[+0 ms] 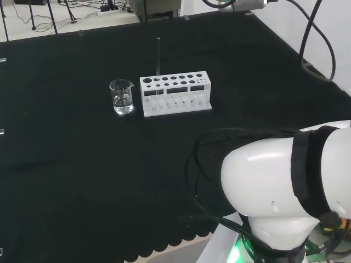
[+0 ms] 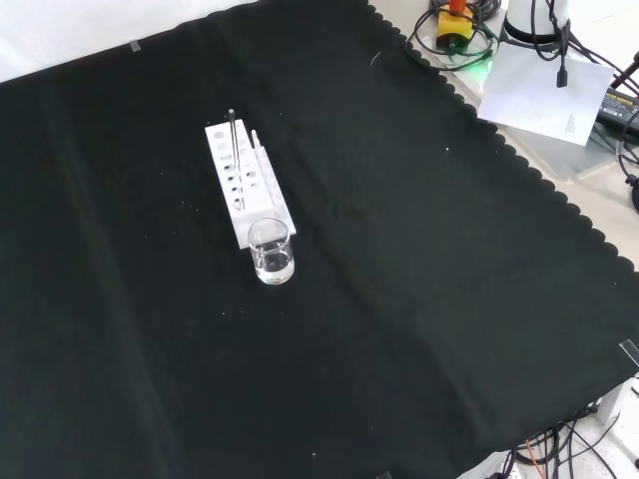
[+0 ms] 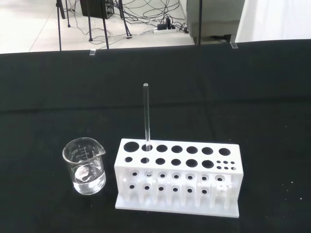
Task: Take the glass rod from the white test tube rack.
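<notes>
A white test tube rack stands on the black cloth. A thin clear glass rod stands upright in a hole of the rack's back row, second from the end nearest the beaker as the wrist view shows it. A small glass beaker stands just beside that end of the rack, apart from it. In the wrist view the rack and rod lie some way ahead of the camera.
The arm's big white links stand at the head view's lower right. In the front view the cloth's scalloped edge runs along the right, with cables and a sheet of paper beyond it. Cables and stand legs lie on the floor past the bench.
</notes>
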Tool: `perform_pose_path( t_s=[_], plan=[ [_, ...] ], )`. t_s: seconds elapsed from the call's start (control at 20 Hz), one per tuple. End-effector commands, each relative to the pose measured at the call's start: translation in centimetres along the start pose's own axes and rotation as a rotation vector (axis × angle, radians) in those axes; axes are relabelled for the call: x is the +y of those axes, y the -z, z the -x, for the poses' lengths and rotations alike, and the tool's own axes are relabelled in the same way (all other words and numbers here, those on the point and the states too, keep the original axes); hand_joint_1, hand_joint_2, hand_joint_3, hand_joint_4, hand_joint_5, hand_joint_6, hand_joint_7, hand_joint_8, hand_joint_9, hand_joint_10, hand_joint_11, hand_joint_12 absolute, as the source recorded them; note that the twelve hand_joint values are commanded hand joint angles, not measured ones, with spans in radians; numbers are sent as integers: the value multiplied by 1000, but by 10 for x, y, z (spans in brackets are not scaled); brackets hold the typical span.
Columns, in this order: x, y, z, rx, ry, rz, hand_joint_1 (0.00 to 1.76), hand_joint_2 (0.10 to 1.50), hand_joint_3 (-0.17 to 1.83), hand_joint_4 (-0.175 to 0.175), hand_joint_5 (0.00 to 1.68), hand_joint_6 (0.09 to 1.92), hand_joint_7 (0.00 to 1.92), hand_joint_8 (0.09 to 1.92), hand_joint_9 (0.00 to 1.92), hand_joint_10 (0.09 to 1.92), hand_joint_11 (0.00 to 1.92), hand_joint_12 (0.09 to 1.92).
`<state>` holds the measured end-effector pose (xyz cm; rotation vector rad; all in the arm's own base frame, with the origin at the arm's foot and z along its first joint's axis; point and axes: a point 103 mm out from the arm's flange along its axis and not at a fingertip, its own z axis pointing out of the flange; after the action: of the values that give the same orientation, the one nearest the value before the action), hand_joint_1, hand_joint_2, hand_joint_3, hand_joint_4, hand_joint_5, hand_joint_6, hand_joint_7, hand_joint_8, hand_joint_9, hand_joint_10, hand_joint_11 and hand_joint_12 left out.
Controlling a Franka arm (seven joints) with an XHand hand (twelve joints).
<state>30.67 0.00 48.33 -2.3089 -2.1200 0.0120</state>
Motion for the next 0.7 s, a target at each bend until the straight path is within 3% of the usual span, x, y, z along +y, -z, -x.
perform_pose_path(
  t_s=[0.05,0.25,0.7],
  plan=[
    [0,-1,0,-10,4,10,678,781,700,-170,0,87,0,251,0,397,0,696],
    [2,-1,5,5,8,13,656,837,602,-171,0,87,0,209,0,355,0,650],
    [14,-11,9,-1,11,-15,631,853,577,-170,0,87,0,236,0,387,0,676]
  ],
)
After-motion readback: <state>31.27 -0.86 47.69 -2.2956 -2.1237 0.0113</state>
